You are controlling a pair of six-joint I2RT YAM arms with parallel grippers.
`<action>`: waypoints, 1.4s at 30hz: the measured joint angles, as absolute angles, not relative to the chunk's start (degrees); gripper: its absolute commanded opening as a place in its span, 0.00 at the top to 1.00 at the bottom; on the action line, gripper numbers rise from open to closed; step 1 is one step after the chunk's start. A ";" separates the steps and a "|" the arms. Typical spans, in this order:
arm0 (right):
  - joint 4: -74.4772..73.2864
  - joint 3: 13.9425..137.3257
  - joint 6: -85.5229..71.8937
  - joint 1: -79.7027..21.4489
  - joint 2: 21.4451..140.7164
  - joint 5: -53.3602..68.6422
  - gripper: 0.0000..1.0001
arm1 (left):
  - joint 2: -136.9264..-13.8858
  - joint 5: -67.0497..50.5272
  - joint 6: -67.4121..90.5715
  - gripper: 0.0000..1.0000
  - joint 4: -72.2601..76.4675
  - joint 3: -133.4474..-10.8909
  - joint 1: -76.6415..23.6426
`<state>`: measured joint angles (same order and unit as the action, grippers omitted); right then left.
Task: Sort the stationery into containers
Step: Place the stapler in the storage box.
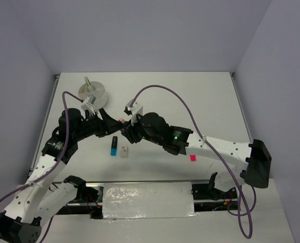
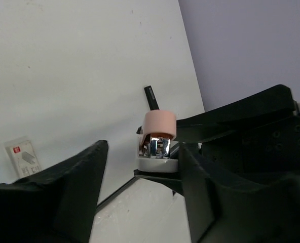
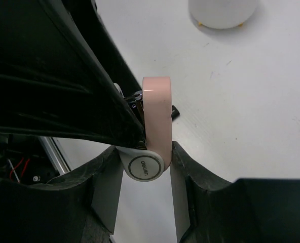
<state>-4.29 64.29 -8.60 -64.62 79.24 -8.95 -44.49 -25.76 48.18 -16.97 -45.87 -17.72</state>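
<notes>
Two sets of jaws meet above the surface [image 1: 190,101]: the right jaws are clamped on the pink mini stapler, upright between them. The left jaws stand wide apart just beside it, with the white cup [image 1: 100,92] beyond.

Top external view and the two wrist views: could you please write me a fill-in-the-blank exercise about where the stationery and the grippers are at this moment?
1. The right gripper grips the item with the logo; its upper band is ___.
2. The left gripper has its jaws ___.
3. The small white box of staples lies on the table beside the blue-and-black ___.
4. The thin stick stands in the white ___.

Missing words: pink; open; marker; cup.
</notes>
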 measured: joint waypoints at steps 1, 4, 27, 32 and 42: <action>-4.56 64.71 -8.47 -64.64 79.26 -9.39 0.79 | -44.82 -25.36 48.18 0.41 -17.04 -45.87 -18.37; -6.37 65.73 -7.99 -64.82 79.77 -10.31 0.79 | -45.58 -24.38 48.16 0.89 -16.34 -46.48 -20.32; -15.92 49.45 -25.30 -53.45 50.09 -20.78 0.00 | -84.18 22.70 45.47 1.00 -28.12 -83.96 -22.70; -18.96 48.53 -25.91 -53.45 45.63 -19.27 0.00 | -105.84 37.32 46.26 1.00 -32.88 -105.73 -22.70; -20.97 43.38 -25.67 -53.47 46.48 -14.31 0.00 | -126.08 49.98 42.26 1.00 -35.42 -124.90 -18.55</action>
<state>-20.97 43.38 -25.67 -53.47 46.48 -14.31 -126.08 49.98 42.26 -35.42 -124.90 -18.55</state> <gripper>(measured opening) 0.996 0.423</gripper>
